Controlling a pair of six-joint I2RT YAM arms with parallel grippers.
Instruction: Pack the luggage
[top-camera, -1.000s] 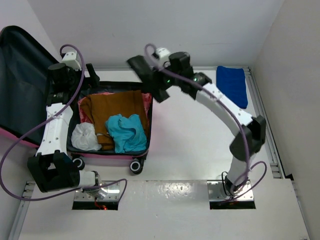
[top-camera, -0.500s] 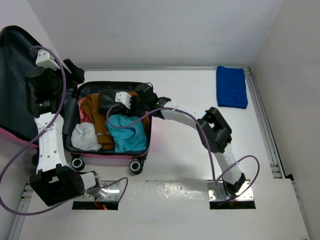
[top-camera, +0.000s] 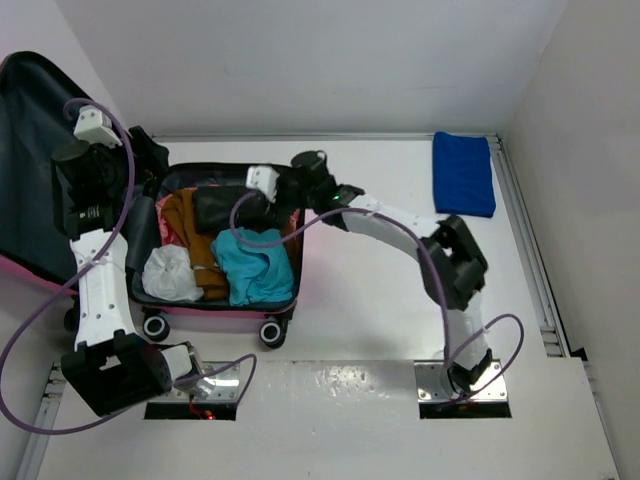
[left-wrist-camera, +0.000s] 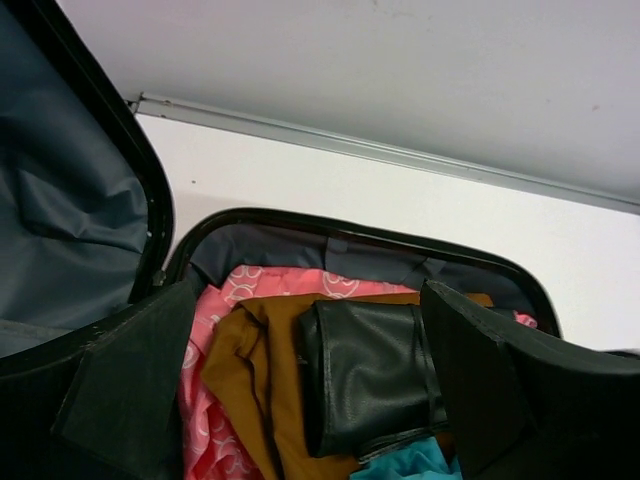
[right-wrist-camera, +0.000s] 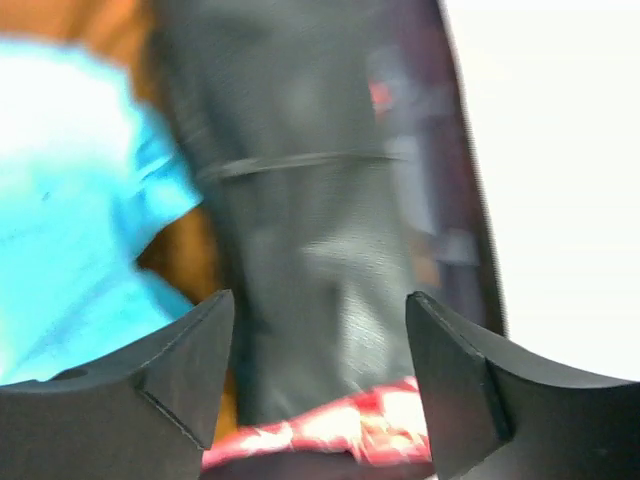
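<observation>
Now your right claw (right-wrist-camera: 318, 300) stands open above the black pouch (left-wrist-camera: 365, 375), gripping nothing; your left claw (left-wrist-camera: 308, 290) is wide open, empty. The luggage (top-camera: 225, 312) lies open on the table (top-camera: 380, 300), left side.

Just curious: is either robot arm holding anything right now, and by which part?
Nothing seems held. The right fingers stand apart above the black leather pouch lying in the pink hard-shell suitcase; the left fingers are open and empty.
</observation>
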